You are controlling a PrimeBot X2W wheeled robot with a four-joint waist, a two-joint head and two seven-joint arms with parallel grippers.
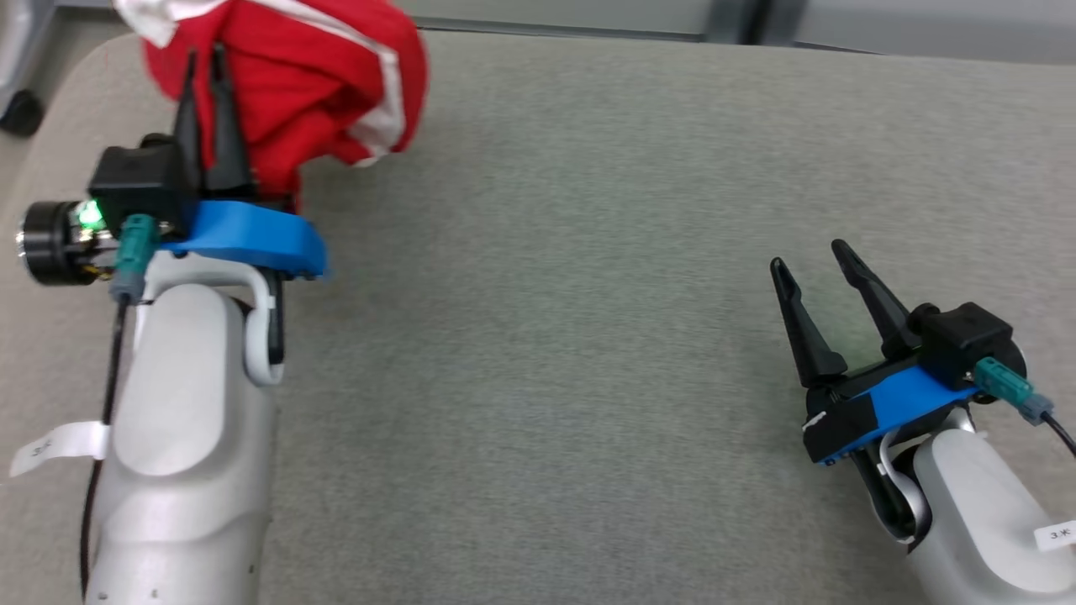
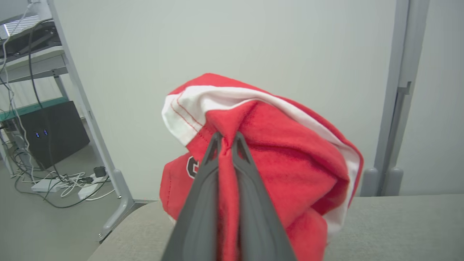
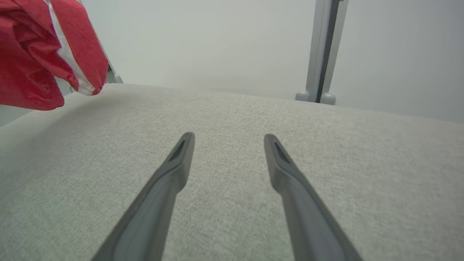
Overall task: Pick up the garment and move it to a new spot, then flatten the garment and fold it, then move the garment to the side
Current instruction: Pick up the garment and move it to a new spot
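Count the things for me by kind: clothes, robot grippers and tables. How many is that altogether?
Red-and-white garment: 1
Grippers: 2, the left gripper shut on the garment and the right gripper open
Grey table: 1
Total: 4

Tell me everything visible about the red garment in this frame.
The red knit-looking garment with white bands and red stitching hangs crumpled, a fold pinched in the shut left gripper. Part of a black-and-white emblem shows. It appears lifted off the grey fabric tabletop, near its far left corner.
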